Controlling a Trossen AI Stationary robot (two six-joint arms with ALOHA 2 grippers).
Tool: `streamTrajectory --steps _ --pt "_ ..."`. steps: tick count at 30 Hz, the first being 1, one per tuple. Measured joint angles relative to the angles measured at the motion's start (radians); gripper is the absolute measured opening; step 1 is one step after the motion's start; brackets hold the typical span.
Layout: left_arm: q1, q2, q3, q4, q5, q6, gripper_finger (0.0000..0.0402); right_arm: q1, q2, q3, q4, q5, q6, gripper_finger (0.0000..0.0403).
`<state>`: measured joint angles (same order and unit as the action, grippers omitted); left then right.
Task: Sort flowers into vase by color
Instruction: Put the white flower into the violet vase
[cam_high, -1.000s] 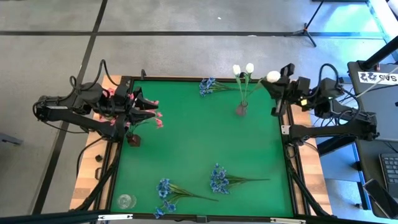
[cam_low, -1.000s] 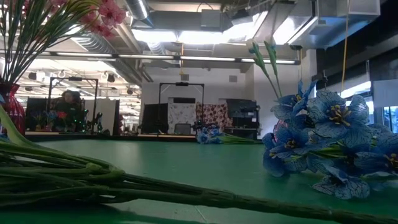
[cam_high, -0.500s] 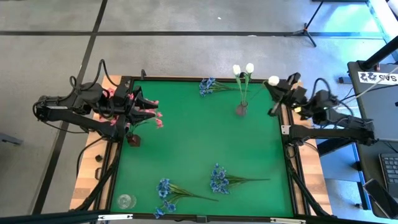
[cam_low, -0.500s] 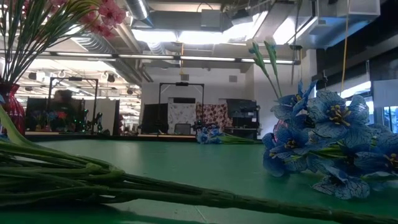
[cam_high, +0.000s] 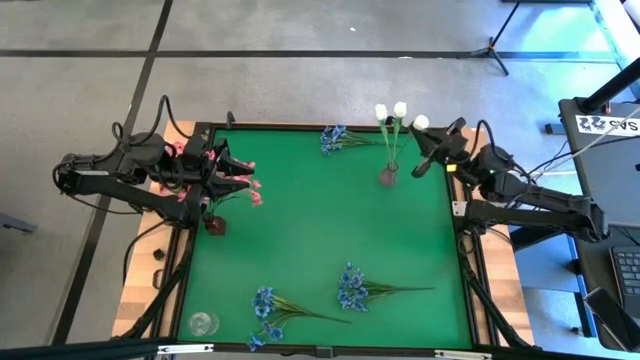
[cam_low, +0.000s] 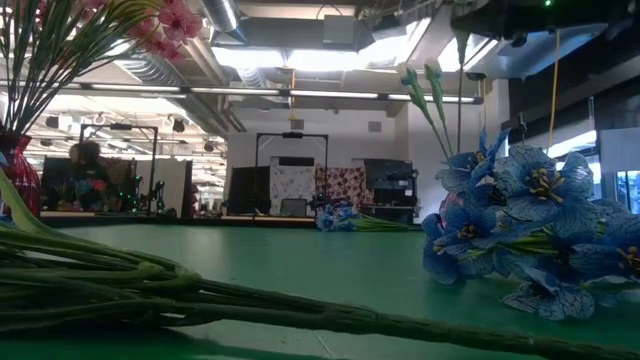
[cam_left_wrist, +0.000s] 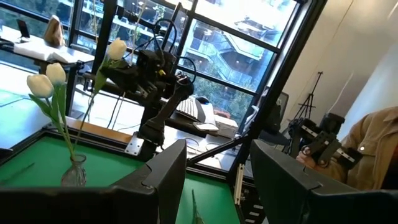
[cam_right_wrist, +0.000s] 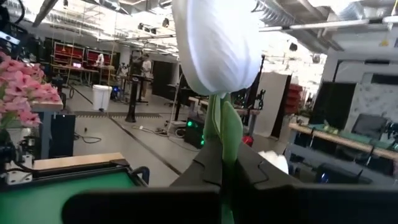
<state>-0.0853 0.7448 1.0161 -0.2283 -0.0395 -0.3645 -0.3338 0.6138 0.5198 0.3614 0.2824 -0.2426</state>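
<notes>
1. My right gripper (cam_high: 432, 160) is clenching the green stem of a white tulip (cam_high: 421, 122), fingers pressed shut on it. It is hanging over the far right part of the green table (cam_high: 320, 240), just beside the clear glass vase (cam_high: 388, 176).
2. The clear glass vase is standing near the far edge and is holding two white tulips (cam_high: 390, 111), their stems running down into its neck. The tulip I am carrying is showing just beside those two heads, not yet in the vase.
3. The dark red vase (cam_high: 214, 224) is standing near the left edge and is holding the pink blossom sprigs (cam_high: 246, 186), which are fanning out over its rim.
4. My left gripper (cam_high: 243, 184) is hovering among those pink blossoms with fingers (cam_left_wrist: 163, 177) spread and released, gripping nothing that I can see.
5. A small clear glass vessel (cam_high: 202, 323) is sitting at the near left corner; I cannot tell whether anything is in it.
6. Blue blossom sprigs are lying loose on the table: one (cam_high: 338, 138) at the far edge, two (cam_high: 272, 310) (cam_high: 360, 290) towards the near edge.
</notes>
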Motion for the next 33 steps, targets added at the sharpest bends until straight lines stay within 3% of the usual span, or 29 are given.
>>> streamTrajectory --steps 17,25,28,33 --pt "0.000 -0.001 0.000 0.000 0.000 0.034 0.0174 -0.014 -0.027 0.030 -0.092 -0.004 0.084 0.0003" --pt "0.000 -0.002 0.000 0.001 0.000 0.034 0.0174 -0.014 -0.014 -0.017 -0.115 -0.007 0.085 0.0006" --pt "0.000 -0.002 0.000 0.002 0.000 0.034 0.0174 -0.014 -0.013 -0.024 -0.172 0.040 0.111 0.0025" --pt "0.000 -0.007 0.000 0.007 0.000 0.035 0.0174 -0.014 -0.001 -0.020 -0.260 0.041 0.158 0.0092"
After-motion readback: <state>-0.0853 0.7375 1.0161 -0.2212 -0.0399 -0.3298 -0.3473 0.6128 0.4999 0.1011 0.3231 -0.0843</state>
